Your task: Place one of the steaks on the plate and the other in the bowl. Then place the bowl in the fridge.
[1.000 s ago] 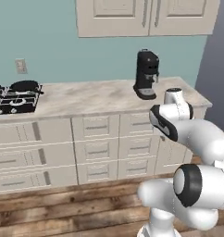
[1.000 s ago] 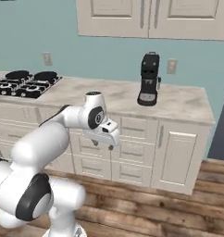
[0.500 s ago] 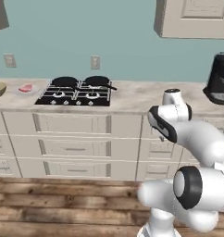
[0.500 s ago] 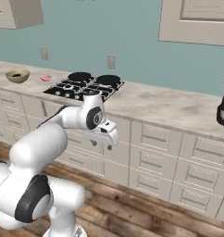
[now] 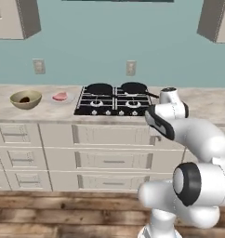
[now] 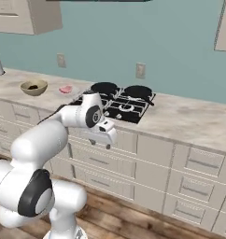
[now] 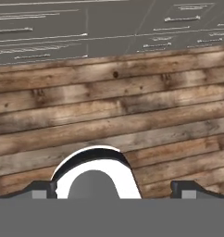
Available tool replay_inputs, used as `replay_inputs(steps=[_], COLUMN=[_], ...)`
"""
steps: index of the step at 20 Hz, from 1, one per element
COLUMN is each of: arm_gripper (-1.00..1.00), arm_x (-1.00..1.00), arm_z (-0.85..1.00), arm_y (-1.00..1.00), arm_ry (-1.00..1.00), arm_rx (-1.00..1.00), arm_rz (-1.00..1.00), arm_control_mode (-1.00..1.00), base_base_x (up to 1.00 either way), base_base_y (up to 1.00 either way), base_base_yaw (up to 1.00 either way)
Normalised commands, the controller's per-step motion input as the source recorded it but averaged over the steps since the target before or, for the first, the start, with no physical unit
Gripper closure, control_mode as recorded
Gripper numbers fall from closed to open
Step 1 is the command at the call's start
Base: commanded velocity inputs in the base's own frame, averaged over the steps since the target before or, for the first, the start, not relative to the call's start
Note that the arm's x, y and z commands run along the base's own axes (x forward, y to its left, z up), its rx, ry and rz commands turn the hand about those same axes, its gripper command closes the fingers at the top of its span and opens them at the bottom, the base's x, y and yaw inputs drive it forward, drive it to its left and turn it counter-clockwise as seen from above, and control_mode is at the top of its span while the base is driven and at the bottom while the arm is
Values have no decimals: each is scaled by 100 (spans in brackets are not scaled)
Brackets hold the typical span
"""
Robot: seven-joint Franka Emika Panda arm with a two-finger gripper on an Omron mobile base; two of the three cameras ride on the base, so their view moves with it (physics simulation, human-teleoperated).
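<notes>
Steaks look sorted: in the left base view the bowl (image 5: 25, 99) sits near the left end of the counter (image 5: 202, 109) with a dark piece (image 5: 24, 99) inside, and just beside it, on the stove side, the pale pink steak (image 5: 60, 96) lies on the plate (image 5: 61, 98). So the step in hand, as I read it, is fetching the bowl for the fridge, and the arm is nowhere near it yet. The gripper (image 6: 107, 137) hangs tucked in front of the drawers, below the counter's front edge, by the stove (image 6: 118, 103); the fingers (image 7: 40, 190) stand spread wide, released, with nothing between them. The next move calls for getting the base closer to that left end, then lifting the hand over the front edge and coming down on the bowl's rim without tipping the steak out. The fridge is not among what these pictures offer, so a drive to find it comes after. The right base view gives the hand itself, side on, and the bowl (image 6: 33, 87) well apart from it; the left base view gives the cleaner look into the bowl. The hand view looks at plank floor (image 7: 114, 115) and the drawer fronts (image 7: 109, 32).
</notes>
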Motion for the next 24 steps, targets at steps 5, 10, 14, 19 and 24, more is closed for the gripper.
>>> replay_inputs(steps=[5, 10, 14, 19, 24], arm_gripper=[-100, -100, -100, -100, -100], arm_x=[0, 0, 0, 0, 0], arm_z=[0, 0, 0, 0, 0], arm_y=[0, 0, 0, 0, 0], arm_ry=[0, 0, 0, 0, 0], arm_rx=[0, 0, 0, 0, 0], arm_rz=[0, 0, 0, 0, 0], arm_control_mode=[100, 100, 100, 100, 100], base_base_x=[59, 60, 64, 80, 70], base_base_y=[100, 100, 100, 100, 94], base_base_yaw=[-25, -27, -27, -29, -26])
